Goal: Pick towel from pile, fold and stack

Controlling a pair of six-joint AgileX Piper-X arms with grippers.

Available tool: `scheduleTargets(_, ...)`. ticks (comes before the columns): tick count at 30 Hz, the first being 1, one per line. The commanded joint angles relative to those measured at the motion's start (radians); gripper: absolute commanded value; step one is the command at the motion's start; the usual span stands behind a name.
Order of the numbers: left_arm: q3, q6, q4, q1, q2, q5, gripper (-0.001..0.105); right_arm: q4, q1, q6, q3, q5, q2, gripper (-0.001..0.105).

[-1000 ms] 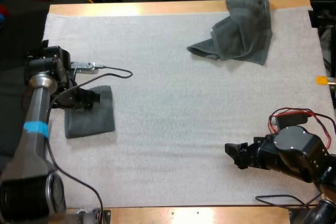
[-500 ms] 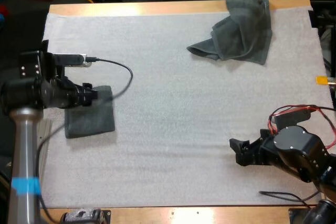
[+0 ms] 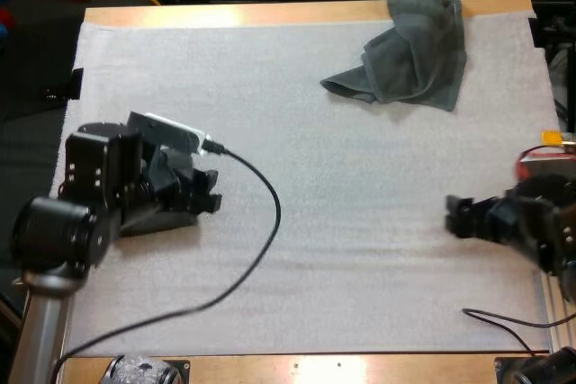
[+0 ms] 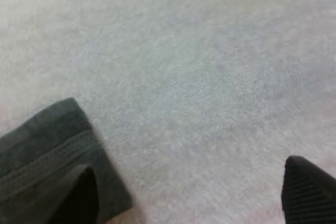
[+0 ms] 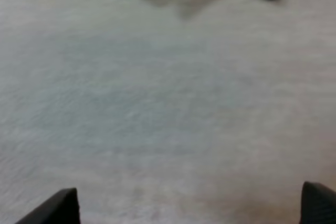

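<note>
The crumpled towel (image 3: 405, 47) is seen at one o'clock on the mat (image 3: 342, 186), and the folded towel (image 3: 166, 221) at nine o'clock under the left pincer (image 3: 209, 192). That pincer and the right pincer (image 3: 453, 216) are held wide and empty. The folded towel's stitched corner is shown by the left wrist view.

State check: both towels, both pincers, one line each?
crumpled towel: bunched, far right, not gripped
folded towel: flat at left, not gripped
left pincer: open, one finger over folded towel's corner
right pincer: open, over bare mat
</note>
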Motion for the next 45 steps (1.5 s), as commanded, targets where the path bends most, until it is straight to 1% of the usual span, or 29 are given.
scheduleTargets(1,-0.006,-0.013,0.011,-0.015,-0.017,-0.041,0.069,0.02,-0.045,-0.041,-0.007,-0.012,-0.004,0.079)
scheduleTargets(4,-0.006,-0.013,0.037,-0.02,-0.047,-0.067,0.069,0.049,-0.153,-0.09,-0.007,-0.013,-0.004,0.079)
scheduleTargets(7,-0.006,-0.013,0.053,-0.017,-0.075,-0.09,0.069,0.052,-0.2,-0.088,-0.007,-0.014,-0.013,0.079)
scheduleTargets(12,-0.006,0.003,0.073,-0.017,-0.131,-0.116,0.069,0.079,-0.211,-0.113,-0.007,0.003,-0.039,0.079)
scheduleTargets(17,-0.006,0.012,0.106,-0.017,-0.233,-0.149,0.069,0.109,-0.211,-0.123,-0.007,0.061,-0.102,0.079)
scheduleTargets(19,-0.006,0.028,0.121,-0.017,-0.283,-0.149,0.069,0.118,-0.211,-0.123,-0.007,0.07,-0.137,0.079)
scheduleTargets(23,-0.006,0.03,0.153,-0.017,-0.39,-0.149,0.069,0.148,-0.211,-0.123,-0.007,0.078,-0.216,0.079)
scheduleTargets(24,-0.006,0.03,0.164,-0.017,-0.449,-0.149,0.069,0.157,-0.211,-0.134,-0.007,0.078,-0.261,0.079)
scheduleTargets(27,-0.006,0.03,0.171,-0.017,-0.539,-0.147,0.069,0.158,-0.211,-0.165,-0.007,0.078,-0.347,0.079)
scheduleTargets(33,-0.008,0.019,0.171,-0.017,-0.699,-0.115,0.069,0.158,-0.211,-0.169,-0.008,0.078,-0.526,0.079)
scheduleTargets(38,-0.007,0.002,0.171,-0.017,-0.808,-0.096,0.069,0.158,-0.211,-0.169,-0.008,0.078,-0.645,0.079)
scheduleTargets(40,-0.008,-0.02,0.171,-0.017,-0.851,-0.072,0.069,0.158,-0.211,-0.168,-0.008,0.078,-0.7,0.079)
scheduleTargets(42,-0.008,-0.024,0.179,-0.017,-0.888,-0.053,0.069,0.158,-0.211,-0.167,-0.008,0.078,-0.748,0.079)
scheduleTargets(45,-0.008,-0.024,0.215,-0.017,-0.937,-0.055,0.069,0.158,-0.211,-0.167,-0.009,0.078,-0.815,0.079)
